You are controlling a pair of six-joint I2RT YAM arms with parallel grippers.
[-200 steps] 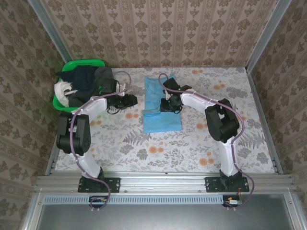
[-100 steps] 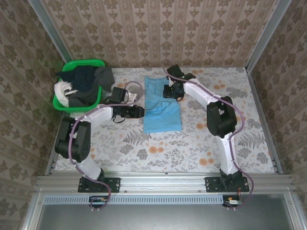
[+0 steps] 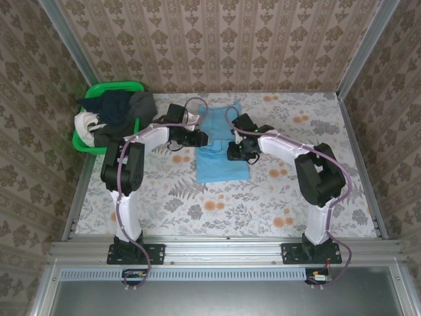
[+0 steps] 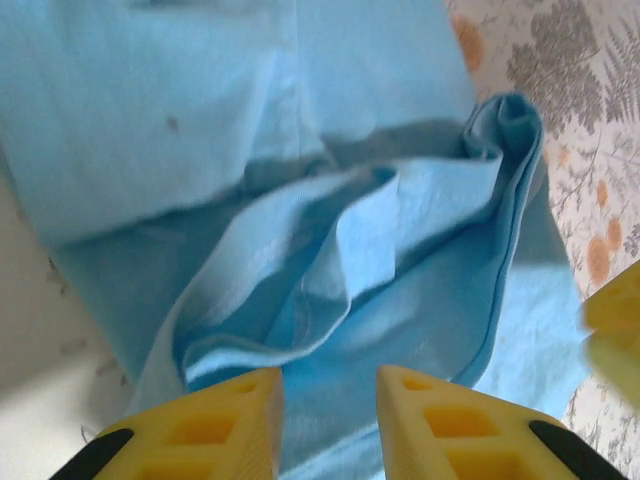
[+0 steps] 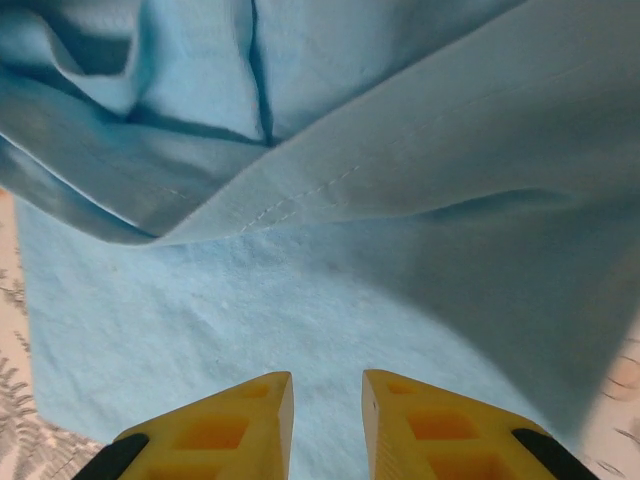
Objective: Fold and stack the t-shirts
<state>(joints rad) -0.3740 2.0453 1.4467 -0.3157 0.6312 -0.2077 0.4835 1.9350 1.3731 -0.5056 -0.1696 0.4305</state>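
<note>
A light blue t-shirt (image 3: pixel 222 168) lies on the flowered table, partly folded, with its middle bunched between my two grippers. My left gripper (image 3: pixel 201 138) is at the shirt's left edge. In the left wrist view its yellow fingers (image 4: pixel 330 378) stand a little apart over a raised, crumpled fold of the blue cloth (image 4: pixel 400 250). My right gripper (image 3: pixel 235 153) is at the shirt's right edge. Its fingers (image 5: pixel 326 380) are narrowly apart over flat blue cloth (image 5: pixel 250 320), and a hemmed fold (image 5: pixel 330 180) hangs just beyond them. Other t-shirts (image 3: pixel 115 115), dark and white, are piled in the basket.
A green plastic basket (image 3: pixel 118 85) stands at the far left of the table, against the wall. Metal frame rails run along both sides and the near edge. The flowered tablecloth (image 3: pixel 263 204) shows bare in front of the blue shirt.
My left gripper swung from beside the basket to the shirt's left edge, its fingers narrowing. My right gripper went to the far end, then came back nearer. The middle cloth is now bunched.
</note>
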